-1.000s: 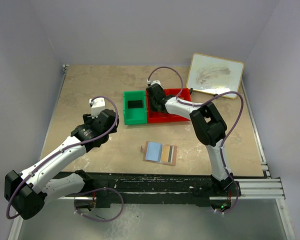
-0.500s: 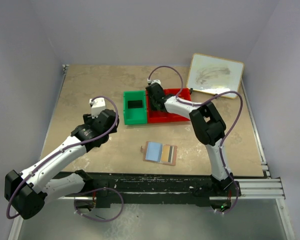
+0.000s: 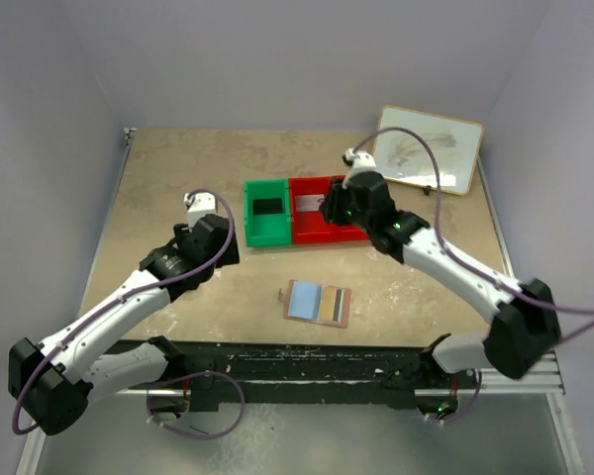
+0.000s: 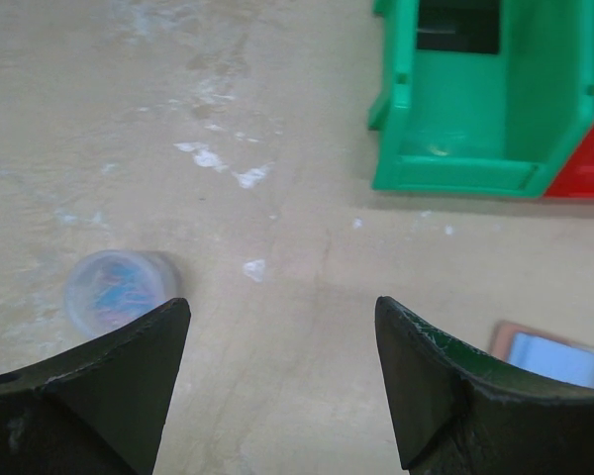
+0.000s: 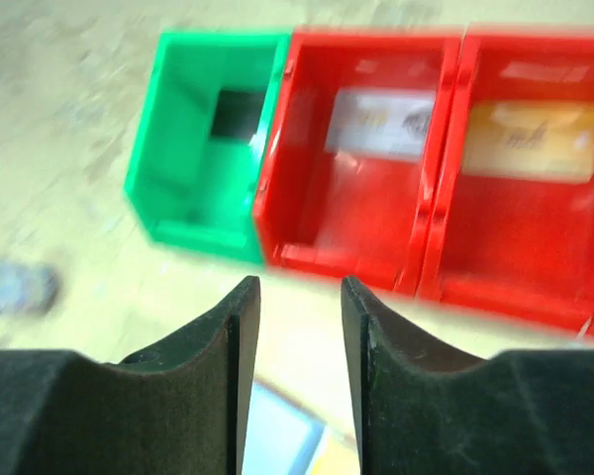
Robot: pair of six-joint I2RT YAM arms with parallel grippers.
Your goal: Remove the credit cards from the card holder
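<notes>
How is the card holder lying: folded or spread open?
Spread open: the card holder lies flat, its pale blue inside facing up, both halves showing.

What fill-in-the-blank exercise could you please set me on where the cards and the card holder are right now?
1. The leftmost bin, which holds the black card, is coloured ___.
2. The two other bins, which hold the white-grey card and the gold-yellow card, are coloured ___.
3. The card holder lies ___ on the table, its pale blue inside showing.

Missing words: green; red; open.
</notes>
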